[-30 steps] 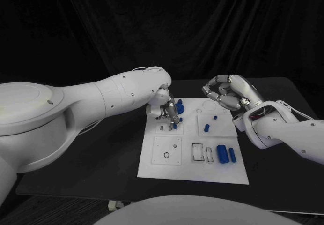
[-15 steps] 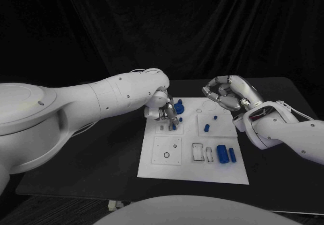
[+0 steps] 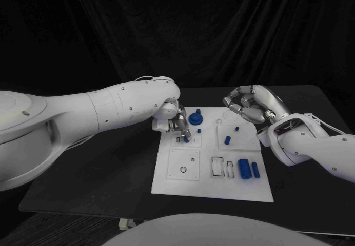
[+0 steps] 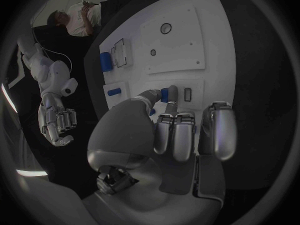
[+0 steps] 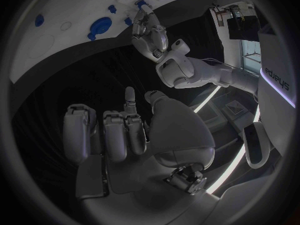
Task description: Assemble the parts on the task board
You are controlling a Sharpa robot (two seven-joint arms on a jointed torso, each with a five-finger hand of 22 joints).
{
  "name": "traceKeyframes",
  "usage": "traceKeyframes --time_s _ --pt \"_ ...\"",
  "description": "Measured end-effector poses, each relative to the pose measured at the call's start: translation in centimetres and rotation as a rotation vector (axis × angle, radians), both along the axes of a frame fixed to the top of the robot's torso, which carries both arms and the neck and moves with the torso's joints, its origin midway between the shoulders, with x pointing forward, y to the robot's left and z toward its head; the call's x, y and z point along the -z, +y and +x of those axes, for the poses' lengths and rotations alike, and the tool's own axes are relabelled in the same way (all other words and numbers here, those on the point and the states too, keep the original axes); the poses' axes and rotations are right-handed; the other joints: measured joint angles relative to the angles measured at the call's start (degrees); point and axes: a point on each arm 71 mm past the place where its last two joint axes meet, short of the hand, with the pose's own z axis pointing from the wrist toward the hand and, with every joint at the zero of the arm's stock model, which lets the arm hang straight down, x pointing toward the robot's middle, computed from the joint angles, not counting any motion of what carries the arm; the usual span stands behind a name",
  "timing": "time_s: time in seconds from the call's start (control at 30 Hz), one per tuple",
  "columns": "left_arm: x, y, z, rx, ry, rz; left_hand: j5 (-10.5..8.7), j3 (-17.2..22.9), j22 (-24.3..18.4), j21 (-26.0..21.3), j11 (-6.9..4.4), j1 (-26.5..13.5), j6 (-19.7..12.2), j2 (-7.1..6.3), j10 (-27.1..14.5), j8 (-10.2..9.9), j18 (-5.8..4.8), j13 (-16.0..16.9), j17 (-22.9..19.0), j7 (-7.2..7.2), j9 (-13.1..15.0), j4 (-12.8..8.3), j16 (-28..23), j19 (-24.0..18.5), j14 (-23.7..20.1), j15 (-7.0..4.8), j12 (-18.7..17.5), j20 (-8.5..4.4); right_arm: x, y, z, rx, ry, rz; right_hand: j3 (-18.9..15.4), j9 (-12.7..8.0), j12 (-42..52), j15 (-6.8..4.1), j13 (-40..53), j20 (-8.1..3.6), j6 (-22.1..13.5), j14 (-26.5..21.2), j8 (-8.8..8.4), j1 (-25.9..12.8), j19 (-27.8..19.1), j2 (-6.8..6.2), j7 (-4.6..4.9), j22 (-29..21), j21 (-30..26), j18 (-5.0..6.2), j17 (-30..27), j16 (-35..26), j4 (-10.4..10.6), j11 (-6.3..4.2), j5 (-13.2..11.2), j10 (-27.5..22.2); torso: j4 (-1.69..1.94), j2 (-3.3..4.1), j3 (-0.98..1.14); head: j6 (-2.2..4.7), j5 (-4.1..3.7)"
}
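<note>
The left robot hand (image 3: 176, 123) is pinching a small blue peg (image 4: 165, 93) over a slot at the board's (image 3: 185, 187) far left corner, other fingers curled. It should be lowering it upright, squarely over the slot. The right robot hand (image 3: 250, 104) is hovering curled and empty high above the board's far right corner area.

Task board (image 3: 214, 174): white rect plate, flat, mid tabletop. Blue knob part (image 3: 195, 119) upright at far edge. Two blue cylinders (image 3: 247, 168) lying side by side, near-right. Small blue pcs (image 3: 229, 138) in centre block.
</note>
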Motion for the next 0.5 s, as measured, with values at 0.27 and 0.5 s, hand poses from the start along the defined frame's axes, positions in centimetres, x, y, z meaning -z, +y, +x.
traceKeyframes --time_s 0.27,0.5 --pt "-0.06 0.46 -0.08 -0.009 -0.024 0.006 -0.01 0.2 0.0 0.0 0.00 -0.5 0.0 0.03 0.0 0.2 0.00 0.0 0.0 0.01 0.1 0.1 0.0 0.0 0.0 0.00 0.0 0.00 0.54 -0.05 -0.20 0.003 0.016 -0.002 0.0 0.0 0.0 0.00 0.0 0.00 0.0 0.0 0.00 0.0 0.0 0.00 0.00 0.0 0.0 0.00 0.0 0.0 0.0 0.00 0.0 0.0 -0.03 -0.07 0.06 0.00 0.18" --pt "-0.12 0.68 0.04 -0.017 -0.042 0.011 -0.25 0.3 0.0 -0.2 0.00 -0.6 0.1 -0.04 0.0 0.2 0.00 0.0 0.0 0.09 0.3 0.3 0.0 0.0 0.0 0.00 0.0 0.00 0.66 -0.09 -0.24 0.004 0.020 -0.003 0.0 0.0 0.0 0.00 0.0 0.00 0.0 0.0 0.00 0.0 0.0 0.00 0.00 0.0 -0.3 0.00 0.0 0.0 0.0 0.00 0.0 0.0 -0.03 -0.02 0.04 0.00 0.00"
